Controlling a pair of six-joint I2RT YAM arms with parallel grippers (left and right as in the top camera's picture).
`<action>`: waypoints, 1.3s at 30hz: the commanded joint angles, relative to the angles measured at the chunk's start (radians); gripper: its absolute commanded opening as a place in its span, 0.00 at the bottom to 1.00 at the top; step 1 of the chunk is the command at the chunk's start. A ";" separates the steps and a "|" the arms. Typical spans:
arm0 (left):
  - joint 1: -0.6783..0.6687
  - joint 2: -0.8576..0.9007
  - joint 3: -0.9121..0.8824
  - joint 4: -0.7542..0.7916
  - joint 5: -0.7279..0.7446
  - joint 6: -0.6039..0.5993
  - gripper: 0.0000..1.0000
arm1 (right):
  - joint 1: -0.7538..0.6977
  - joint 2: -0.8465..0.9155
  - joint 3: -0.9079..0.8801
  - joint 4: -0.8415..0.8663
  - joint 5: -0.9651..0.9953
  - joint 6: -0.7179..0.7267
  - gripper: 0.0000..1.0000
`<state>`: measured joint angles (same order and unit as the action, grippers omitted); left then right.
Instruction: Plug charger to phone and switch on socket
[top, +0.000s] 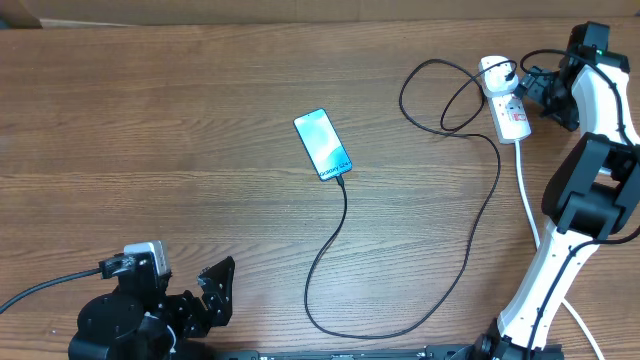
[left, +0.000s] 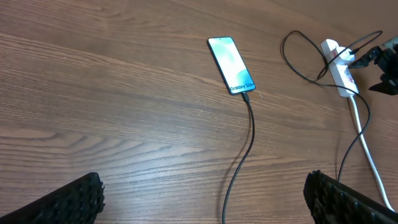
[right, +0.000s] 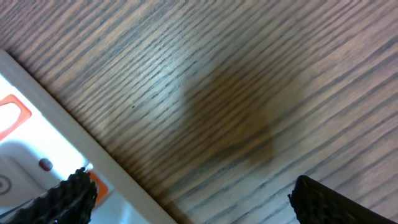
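Looking down from overhead, I see the phone (top: 323, 145) lying screen-up mid-table, the tip of the charger (left: 252, 130) meeting its near short edge — the cable loops toward the near side, then runs far right to the socket (top: 508, 105). My right gripper (top: 532, 88) hovers at the socket's right side, fingers (right: 69, 198) spread wide and holding nothing, one over the strip's edge. My left gripper (top: 215, 288) sits near left, well apart from everything — wide open, empty.

Tally: one phone (top: 323, 145), one charger (top: 346, 200), one socket (top: 510, 115), one white cord (top: 524, 185); two hands: left hand (top: 218, 290), right hand (top: 527, 88).
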<state>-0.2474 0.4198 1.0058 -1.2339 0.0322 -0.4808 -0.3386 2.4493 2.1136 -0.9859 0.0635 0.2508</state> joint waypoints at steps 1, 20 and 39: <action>-0.004 -0.007 -0.004 0.004 -0.014 -0.014 1.00 | 0.012 0.016 -0.054 0.005 -0.005 -0.016 1.00; -0.003 -0.007 -0.004 0.005 -0.014 -0.014 0.99 | 0.012 0.016 -0.060 -0.008 -0.103 -0.051 1.00; -0.004 -0.007 -0.004 0.005 -0.015 -0.014 1.00 | 0.012 0.016 -0.060 -0.030 -0.137 -0.051 1.00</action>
<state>-0.2474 0.4198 1.0058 -1.2339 0.0322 -0.4808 -0.3527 2.4432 2.0941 -0.9798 -0.0116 0.2348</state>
